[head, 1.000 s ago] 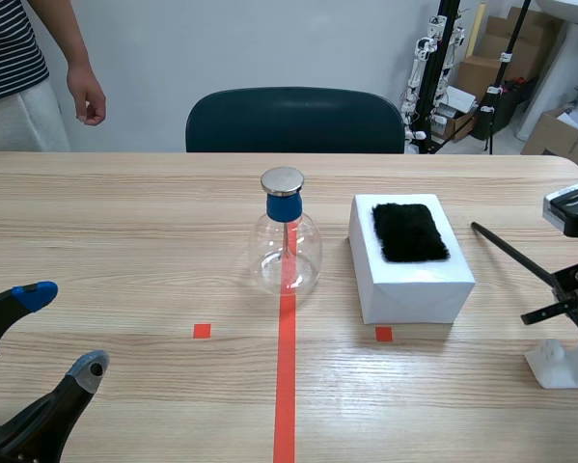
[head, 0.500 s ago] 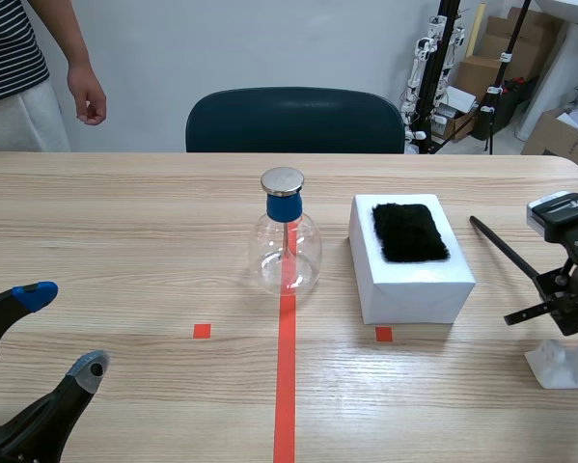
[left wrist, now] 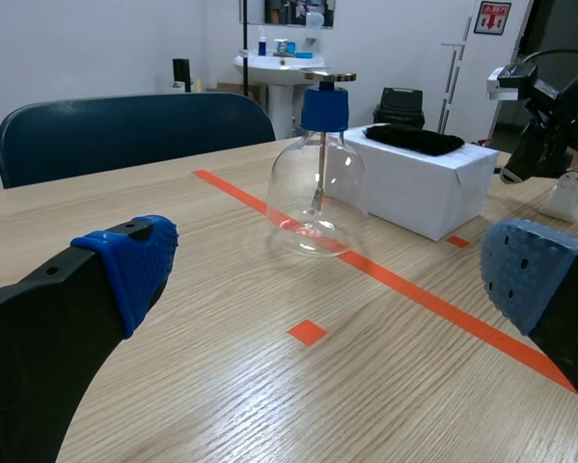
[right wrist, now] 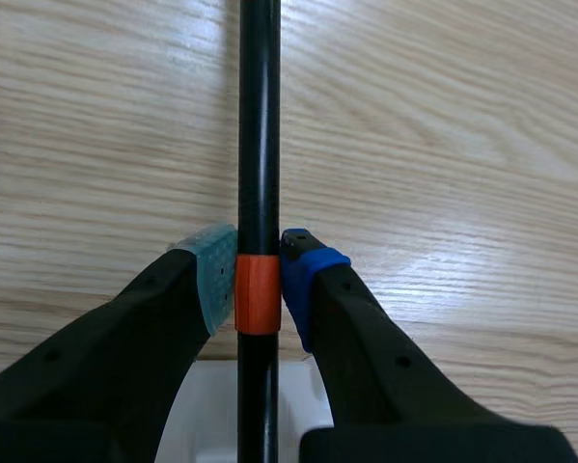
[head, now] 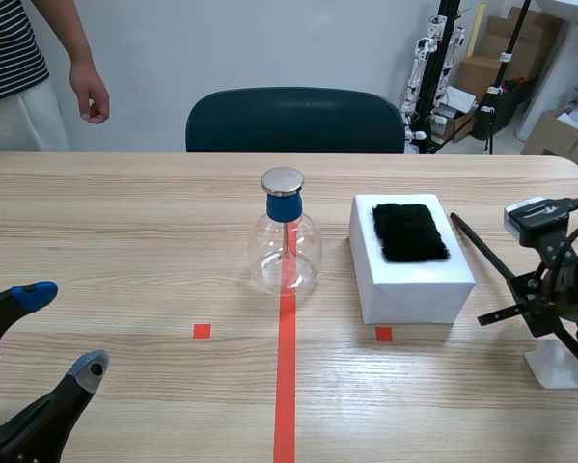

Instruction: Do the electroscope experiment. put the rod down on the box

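My right gripper [right wrist: 259,275] is shut on a thin black rod [right wrist: 259,145] with an orange band, seen up close in the right wrist view. In the scene view that rod [head: 481,246] slants up from the right arm, its tip just right of the white box [head: 410,265], which carries a black fur pad [head: 409,231]. The glass electroscope flask [head: 287,246] with blue neck and metal cap stands on the red line. My left gripper [head: 42,338] stays open at the near left, holding nothing; its wrist view shows the flask [left wrist: 317,188] and box [left wrist: 424,183] ahead.
A white rod stand [head: 564,365] sits under the right arm. Across the table are a dark chair [head: 293,121] and a person in a striped shirt with a hand [head: 91,101] hanging at the far left.
The right arm has carried the rod leftward, bringing its tip close to the box's right side. The left arm has not moved.
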`<state>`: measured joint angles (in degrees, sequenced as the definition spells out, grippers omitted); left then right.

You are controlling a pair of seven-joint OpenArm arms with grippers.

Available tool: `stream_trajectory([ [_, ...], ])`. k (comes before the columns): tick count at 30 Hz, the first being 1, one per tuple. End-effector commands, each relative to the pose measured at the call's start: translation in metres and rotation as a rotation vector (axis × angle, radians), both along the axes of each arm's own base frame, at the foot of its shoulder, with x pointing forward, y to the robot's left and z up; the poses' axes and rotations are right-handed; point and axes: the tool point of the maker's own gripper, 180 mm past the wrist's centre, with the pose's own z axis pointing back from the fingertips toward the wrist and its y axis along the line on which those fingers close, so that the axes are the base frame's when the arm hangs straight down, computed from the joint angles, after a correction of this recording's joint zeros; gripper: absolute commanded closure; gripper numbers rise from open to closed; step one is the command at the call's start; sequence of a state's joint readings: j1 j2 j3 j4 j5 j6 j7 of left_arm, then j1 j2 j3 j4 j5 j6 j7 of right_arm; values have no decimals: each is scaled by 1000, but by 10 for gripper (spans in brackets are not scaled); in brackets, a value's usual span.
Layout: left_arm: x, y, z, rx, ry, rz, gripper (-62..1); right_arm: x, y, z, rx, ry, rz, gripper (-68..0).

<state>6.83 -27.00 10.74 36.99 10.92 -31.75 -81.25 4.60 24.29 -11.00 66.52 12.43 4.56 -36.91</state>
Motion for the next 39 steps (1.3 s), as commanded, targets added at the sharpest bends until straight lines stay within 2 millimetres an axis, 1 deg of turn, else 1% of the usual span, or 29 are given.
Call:
stream_trajectory([
  [1,3,2,7,-6,-25,-1,-623,10,-6,9,-7,-32,-3,-102],
  [10,3,2,7,-6,-25,-1,-623,2,-6,-4,56,-3,-45,-102],
  [13,3,2,7,-6,-25,-1,-623,5,-9,-3,59,-11,-68,-102],
  [17,3,2,7,-6,-25,-1,-623,11,-19,4,38,-51,-141,-104],
  [18,3,2,7,-6,-25,-1,-623,12,-22,5,31,-62,-158,-121],
  [22,3,2,7,-6,-25,-1,-623,18,-27,11,20,-108,-184,-275],
  [27,3,2,7,-6,-25,-1,-623,19,-27,12,20,-116,-181,-382],
  [34,3,2,7,-6,-25,-1,-623,20,-26,13,16,-118,-172,-568],
  [35,3,2,7,-6,-25,-1,-623,20,-26,14,14,-118,-172,-578],
  [39,3,2,7,-6,-25,-1,-623,20,-28,14,11,-116,-172,-578],
])
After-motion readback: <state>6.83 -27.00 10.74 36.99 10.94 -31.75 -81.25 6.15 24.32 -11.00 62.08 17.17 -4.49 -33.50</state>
